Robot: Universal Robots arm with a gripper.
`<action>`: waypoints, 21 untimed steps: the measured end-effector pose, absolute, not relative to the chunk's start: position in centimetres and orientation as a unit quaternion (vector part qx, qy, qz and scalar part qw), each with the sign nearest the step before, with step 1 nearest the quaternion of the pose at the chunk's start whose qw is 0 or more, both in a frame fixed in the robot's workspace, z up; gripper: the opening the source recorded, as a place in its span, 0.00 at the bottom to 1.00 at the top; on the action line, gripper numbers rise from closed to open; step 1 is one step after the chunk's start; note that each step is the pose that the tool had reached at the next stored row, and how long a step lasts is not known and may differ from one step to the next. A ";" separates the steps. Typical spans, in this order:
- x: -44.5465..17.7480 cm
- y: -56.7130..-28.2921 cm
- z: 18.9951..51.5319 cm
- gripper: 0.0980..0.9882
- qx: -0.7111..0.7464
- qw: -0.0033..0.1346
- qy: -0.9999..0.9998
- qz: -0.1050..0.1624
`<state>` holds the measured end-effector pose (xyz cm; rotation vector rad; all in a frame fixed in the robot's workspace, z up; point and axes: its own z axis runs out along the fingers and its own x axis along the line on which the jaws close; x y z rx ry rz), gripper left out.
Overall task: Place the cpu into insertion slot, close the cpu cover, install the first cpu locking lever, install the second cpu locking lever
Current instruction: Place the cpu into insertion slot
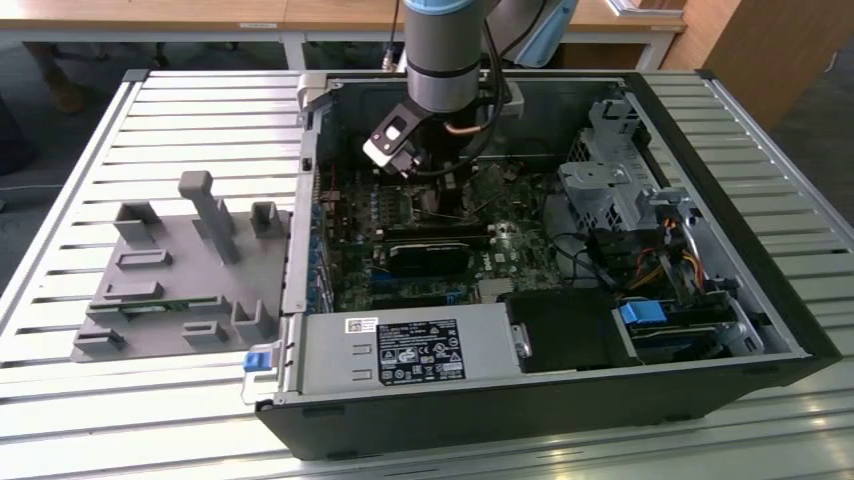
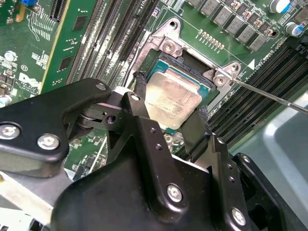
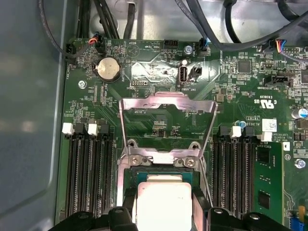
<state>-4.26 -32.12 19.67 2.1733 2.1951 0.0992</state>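
An open computer case [image 1: 534,410] lies on its side on a slatted metal table [image 1: 134,420]. A grey plastic fixture [image 1: 174,270] sits on the table at the exterior view's left, just beside the case. The arm [image 1: 447,50] reaches down into the case, and its gripper [image 1: 441,190] is low over the green board [image 1: 521,250].

In the second wrist view, the gripper [image 2: 171,96] has its two black fingers [image 2: 139,89] on either side of the cpu [image 2: 175,103]. The jaws are closed against two opposite edges of the chip, which sits squarely between them with its silvery top facing up. The cpu is directly over the slot [image 2: 185,65], whose dark rim shows around the chip's far sides. Whether the chip is fully seated or just above the socket cannot be told.

In the first wrist view, the cpu [image 3: 163,202] again appears between the fingers [image 3: 199,204] of the gripper [image 3: 164,204]. The cover [image 3: 166,102] is open and swung back away from the slot [image 3: 159,174], with bare board [image 3: 240,86] showing through its window. Long black memory sockets [image 3: 89,178] run along both sides of the slot. A thin metal lever [image 2: 269,95] sticks out free from one corner of the socket frame, unlatched.
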 end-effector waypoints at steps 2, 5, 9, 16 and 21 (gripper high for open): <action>-4.3 -32.1 19.6 0.50 0.703 0.026 0.710 0.032; -4.3 -32.0 19.4 0.50 0.704 0.026 0.709 0.032; -4.3 -32.0 19.2 0.50 0.704 0.026 0.709 0.032; -4.3 -32.0 19.2 0.51 0.704 0.026 0.709 0.032; -4.3 -32.0 19.2 0.58 0.704 0.025 0.709 0.032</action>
